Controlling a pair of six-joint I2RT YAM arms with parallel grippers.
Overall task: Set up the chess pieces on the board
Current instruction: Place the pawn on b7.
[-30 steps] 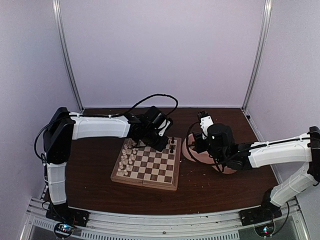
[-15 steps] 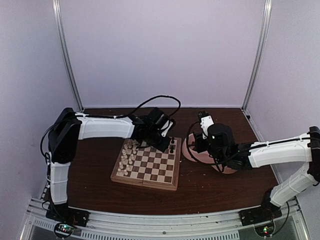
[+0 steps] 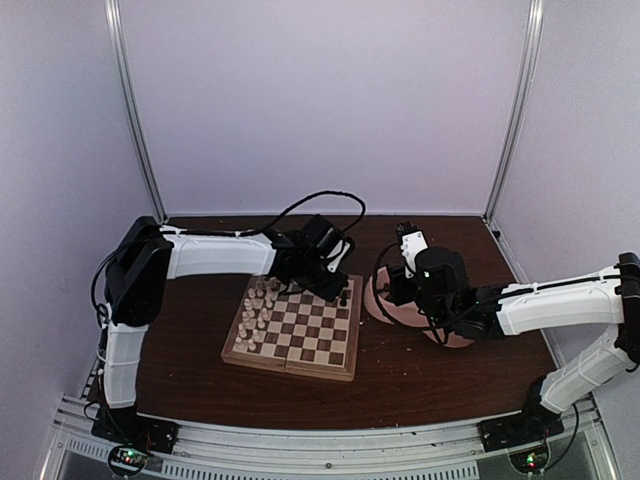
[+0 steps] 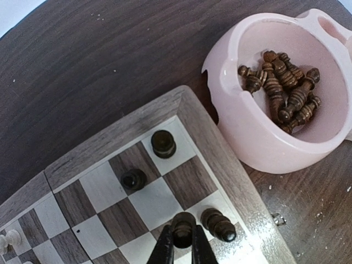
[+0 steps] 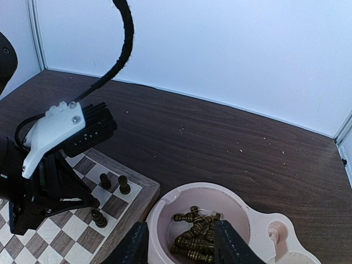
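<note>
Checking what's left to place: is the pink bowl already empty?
No, a heap of dark chess pieces lies inside the pink bowl.

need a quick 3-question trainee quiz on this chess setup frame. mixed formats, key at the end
1. True or false: the left gripper is shut on a dark piece.
2. Where do the spare dark pieces lie? A) in the pink bowl B) on a tray C) in a box
3. Fill in: in the left wrist view, ___ other dark pieces stand on the board, free of the gripper.
Key: 1 true; 2 A; 3 three.
</note>
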